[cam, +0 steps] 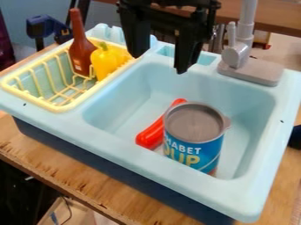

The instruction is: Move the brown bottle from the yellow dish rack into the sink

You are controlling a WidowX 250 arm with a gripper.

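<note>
At the left of the toy sink (111, 141), the yellow dish rack (57, 107) holds two things in its rear part: a brown bottle (81, 52), standing with its neck up, and, just to its right, a yellow pepper (104, 63) with a green stem. The front part of the rack shows bare bars.

Above the back of the basin, right of the pepper as seen here, hangs the claw (159, 63). Its two fingers are spread well apart with nothing pinched in them, so no lift or carry looks to be under way. The pepper appears closest to it, though how much depth lies between them I cannot tell.

Farther right and lower, the basin contains a red sausage (151, 134), lying aslant on the bottom, and a blue can (191, 151) with a grey top, upright toward the front wall. The can hides part of the sausage; whether they touch is unclear. As things stand, then, the bottle and pepper are in the rack, while the sausage and can are down in the basin.

At the back right, the grey faucet (235, 55) stands on the sink's ledge, and the whole unit sits on a wooden worktop (61, 171).
</note>
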